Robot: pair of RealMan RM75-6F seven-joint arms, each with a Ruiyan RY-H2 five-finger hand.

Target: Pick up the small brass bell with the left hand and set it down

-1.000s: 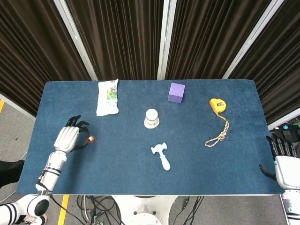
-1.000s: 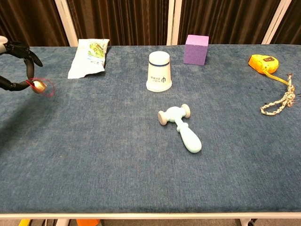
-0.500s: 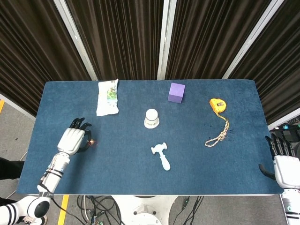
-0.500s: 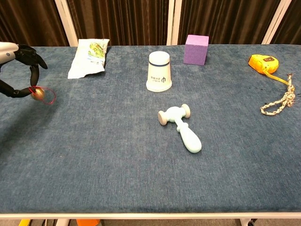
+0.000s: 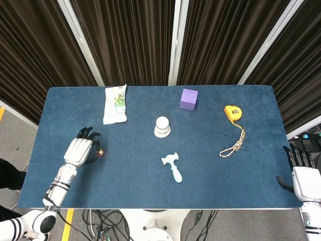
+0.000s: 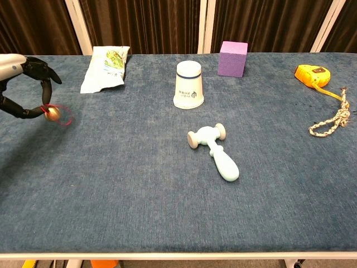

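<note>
At the left edge of the chest view, the left robot hand [image 6: 22, 89] pinches the small brass bell [image 6: 52, 113] between thumb and a fingertip, the other fingers arched above it. The pinch suits so small a thing: it leaves the bell's underside free to meet the cloth. A thin red loop trails from the bell toward the right. In the head view the same bell [image 5: 100, 151] glints just right of the hand, at centre-left of the frame, over the blue counter [image 5: 150, 196]. It does not touch the cloth yet; it is still a little above it, so I judge the setting-down to be unfinished, with lowering and release the parts left.

Compared with a second ago, the left robot hand has travelled rightward and lower in both views, carrying the bell with it; the bell sits lower in the chest view and further from the counter's left edge. Half a second ago it was only slightly left of where it is now, so the motion is slowing.

The right robot hand [image 5: 302, 173] rests off the counter at the lower right of the head view, fingers apart and holding nothing, unchanged. The white cup [image 6: 188, 84], toy hammer [image 6: 215, 151], purple block [image 6: 232, 58], snack packet [image 6: 106, 68], tape measure [image 6: 315, 75] and rope [image 6: 330, 121] have not moved.
</note>
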